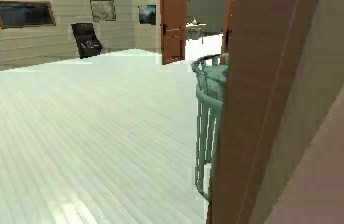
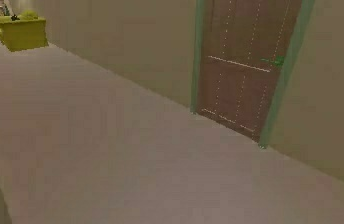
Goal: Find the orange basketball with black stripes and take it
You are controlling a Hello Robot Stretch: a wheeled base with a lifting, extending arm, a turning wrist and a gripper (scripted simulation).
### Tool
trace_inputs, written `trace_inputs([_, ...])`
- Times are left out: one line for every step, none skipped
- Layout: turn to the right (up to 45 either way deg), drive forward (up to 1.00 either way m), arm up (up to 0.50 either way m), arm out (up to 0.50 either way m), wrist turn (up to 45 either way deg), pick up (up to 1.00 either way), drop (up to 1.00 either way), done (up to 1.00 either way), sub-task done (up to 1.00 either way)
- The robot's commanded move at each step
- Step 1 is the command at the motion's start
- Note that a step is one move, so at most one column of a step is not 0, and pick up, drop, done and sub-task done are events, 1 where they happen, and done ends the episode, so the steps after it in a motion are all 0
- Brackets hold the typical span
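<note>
Pale planks make up the floor [image 1: 80, 130] across most of the forward view, running back to a beige boarded wall [image 1: 50, 45]. Three framed pictures hang on that wall: a wide one [image 1: 22, 13] at the far left, a smaller one [image 1: 103, 10] near the middle, and a dark one [image 1: 147, 14] just beside a brown door [image 1: 174, 30]. A black chair [image 1: 86, 40] stands on the floor against the wall, below and between the first two pictures. Close in, on this view's right, a teal slatted bin [image 1: 208, 110] stands upright. Its right part is hidden behind a tall brown wooden edge [image 1: 255, 110], and a plain pinkish wall [image 1: 330, 120] lies right of that.

In the arm side view, a dull grey-brown floor [image 2: 100, 150] meets a bare beige wall [image 2: 130, 40]. A brown panelled door [image 2: 245, 65] in a green frame [image 2: 197, 55] is set in that wall, right of the middle. A yellow-green boxy seat [image 2: 20, 30] sits far off in the top left corner.

Where the basketball lies cannot be told, nor how it stands to the end effector, and the end effector's state cannot be told either.
</note>
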Motion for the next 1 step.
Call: trace_inputs([-42.0, 0.0, 0.0, 0.0, 0.0, 0.0, 0.0, 0.0, 0.0])
